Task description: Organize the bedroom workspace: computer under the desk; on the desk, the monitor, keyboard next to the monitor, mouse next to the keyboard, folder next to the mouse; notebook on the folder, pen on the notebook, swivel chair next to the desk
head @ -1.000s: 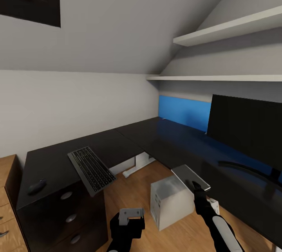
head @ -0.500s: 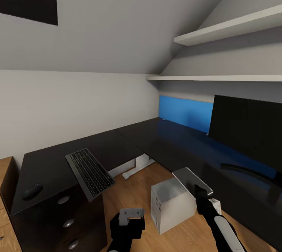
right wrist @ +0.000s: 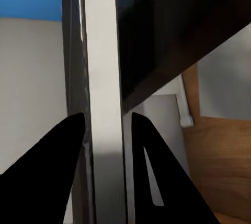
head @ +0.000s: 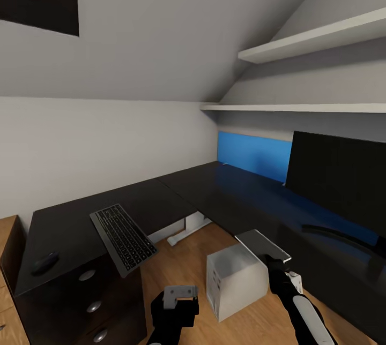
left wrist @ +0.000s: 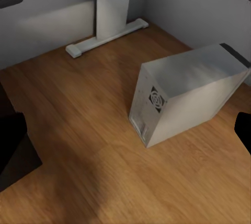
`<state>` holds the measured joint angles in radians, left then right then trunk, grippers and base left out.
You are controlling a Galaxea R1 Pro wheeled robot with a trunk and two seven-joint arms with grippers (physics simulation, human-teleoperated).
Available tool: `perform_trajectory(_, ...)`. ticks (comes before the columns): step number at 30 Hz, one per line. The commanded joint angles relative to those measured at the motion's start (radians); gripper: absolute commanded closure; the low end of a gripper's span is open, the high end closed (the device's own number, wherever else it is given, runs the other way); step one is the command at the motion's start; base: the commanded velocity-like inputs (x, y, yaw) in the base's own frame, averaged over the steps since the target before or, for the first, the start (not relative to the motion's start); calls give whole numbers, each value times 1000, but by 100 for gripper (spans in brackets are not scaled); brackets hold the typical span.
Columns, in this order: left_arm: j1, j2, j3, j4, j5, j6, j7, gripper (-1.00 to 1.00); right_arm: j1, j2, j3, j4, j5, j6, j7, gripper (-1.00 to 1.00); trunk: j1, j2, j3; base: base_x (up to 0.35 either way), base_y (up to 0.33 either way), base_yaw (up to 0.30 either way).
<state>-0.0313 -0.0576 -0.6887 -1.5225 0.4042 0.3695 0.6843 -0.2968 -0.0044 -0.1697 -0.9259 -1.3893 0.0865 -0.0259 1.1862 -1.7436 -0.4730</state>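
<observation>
- Since 1.0 s ago the camera pans a bit: keyboard and mouse slide left in the head view, monitor right. Last half second, almost no change; the folder (head: 262,245) edges a little further over the desk (head: 214,195) lip.
- Step in hand, I judge: folder onto desk. It looks like the grey slab is the folder; it's flat, in the air, near the desk's front edge.
- Right gripper (right wrist: 104,130) is clamped on it: dark fingers (right wrist: 49,156) sit either side of the slab's thin edge in the wrist view.
- Right arm reaches forward and up from low right, forearm angled toward the desk.
- Left gripper (head: 179,292) hangs low over the floor, holding nothing; jaws spread wide at the wrist view's edges, computer (left wrist: 183,93) between them.
- Computer stands on the floor at least partly under the desk.
- Keyboard (head: 123,238) overhangs the left wing's edge, tilted; mouse (head: 44,262) far left, well apart from the monitor (head: 338,184).
- Next: push the folder further in, lower it flat, then release.
</observation>
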Motion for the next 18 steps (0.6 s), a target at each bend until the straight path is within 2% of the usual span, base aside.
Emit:
perform_trajectory(1, -1, 0, -2, -1, 6, 3, 8, -100, 0, 1, -2, -1, -8, 4, -2, 100, -4, 7, 2, 0, 0, 0)
perform_trajectory(7, -1, -1, -2, -1, 5, 3, 8, -100, -1, 4, 17, -7, 4, 2, 4, 100, -27, 49, 21, 0, 0, 0)
perform_trajectory(10, -1, -1, -2, -1, 5, 3, 8, -100, 0, 4, 60, -18, 19, -1, 6, 100, -39, 70, 30, 0, 0, 0)
perform_trajectory(13, -1, -1, -2, -2, 5, 3, 9, -100, -1, 5, 82, -41, 31, -4, 0, 100, -50, 91, 40, 0, 0, 0)
perform_trajectory(18, -1, -2, -3, 0, 7, 4, 9, -100, 0, 6, 92, -71, 35, -3, 7, 100, -69, 126, 55, 0, 0, 0)
